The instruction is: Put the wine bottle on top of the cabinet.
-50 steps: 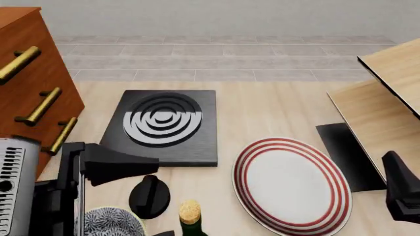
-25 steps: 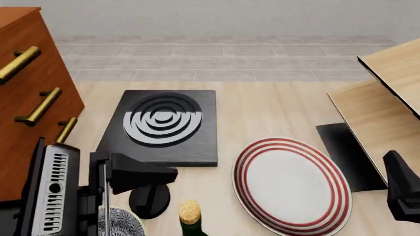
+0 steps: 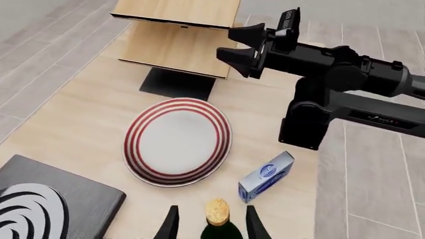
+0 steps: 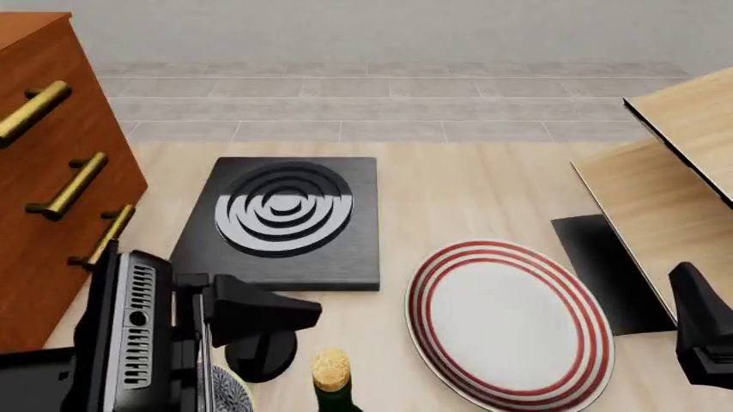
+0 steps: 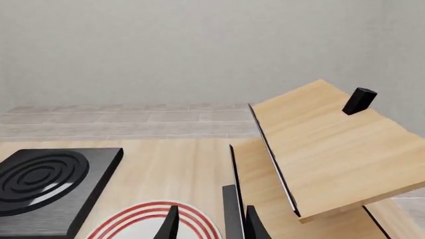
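2 open jaws flanking wine bottle [image 3: 216, 219]

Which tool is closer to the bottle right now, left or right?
Left. The left tool has a finger on either side of the bottle's cork, not yet closed on it. The right tool hangs open far off, past the plate by the boards.

Red-ringed white plate [image 4: 510, 324]; reddish-brown cabinet [image 4: 51, 184].
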Tool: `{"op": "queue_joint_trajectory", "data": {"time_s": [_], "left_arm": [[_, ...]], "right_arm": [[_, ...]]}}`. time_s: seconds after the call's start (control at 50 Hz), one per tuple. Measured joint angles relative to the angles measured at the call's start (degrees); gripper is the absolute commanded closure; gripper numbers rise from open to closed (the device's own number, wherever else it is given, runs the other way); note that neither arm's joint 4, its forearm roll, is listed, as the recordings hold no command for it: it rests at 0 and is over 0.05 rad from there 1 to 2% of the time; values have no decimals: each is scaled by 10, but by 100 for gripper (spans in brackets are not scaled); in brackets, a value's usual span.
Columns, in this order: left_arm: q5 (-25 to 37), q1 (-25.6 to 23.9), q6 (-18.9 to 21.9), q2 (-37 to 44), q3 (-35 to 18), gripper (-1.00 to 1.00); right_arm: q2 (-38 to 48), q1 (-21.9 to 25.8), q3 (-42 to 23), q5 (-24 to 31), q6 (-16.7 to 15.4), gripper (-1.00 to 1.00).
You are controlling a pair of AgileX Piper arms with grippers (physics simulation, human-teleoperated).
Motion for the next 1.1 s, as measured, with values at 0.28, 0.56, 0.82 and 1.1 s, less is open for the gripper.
{"op": "queue_joint_trajectory", "data": {"time_s": [0.28, 0.56, 0.82, 1.1], "left_arm": [[5, -1, 2, 25, -7, -100], [9, -1, 19, 50, -11, -100], [4, 7, 60, 52, -6, 100], [2, 0, 62, 47, -9, 100]], "right_arm": [[-2, 0, -1, 2, -1, -100], [-4, 1, 2, 0, -2, -100], [-4, 1, 2, 0, -2, -100], [-4, 1, 0, 2, -2, -100]]}}
